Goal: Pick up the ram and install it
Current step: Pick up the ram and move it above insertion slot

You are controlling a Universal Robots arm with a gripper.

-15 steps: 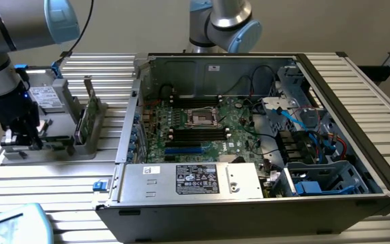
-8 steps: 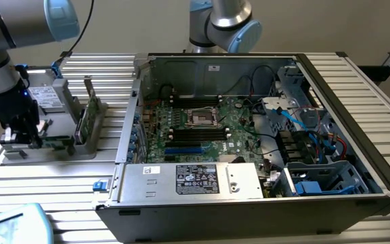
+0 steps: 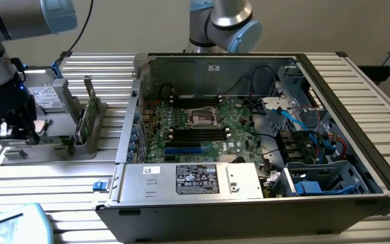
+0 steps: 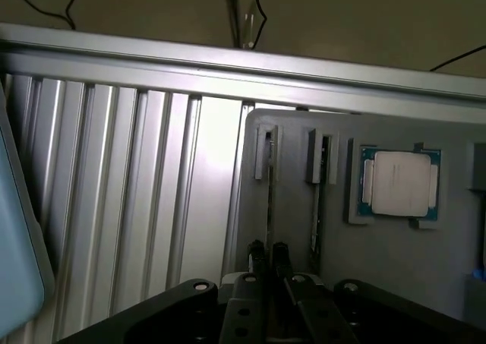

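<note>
The gripper (image 4: 268, 254) is nearly shut; it is holding the ram (image 4: 270, 203), which is stood on edge in a slot of the grey holder (image 4: 395, 283), so it should be kept straight and squeezed gently.

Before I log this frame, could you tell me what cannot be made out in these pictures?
- Memory stick: wrist view, edge-on to the camera; chips and label unseen.
- Pincer: wrist view, its contact with the stick hidden beneath it.
- Drive label: exterior view, print too small to read.
- Case: exterior view, front cut off by the lower edge.
</note>
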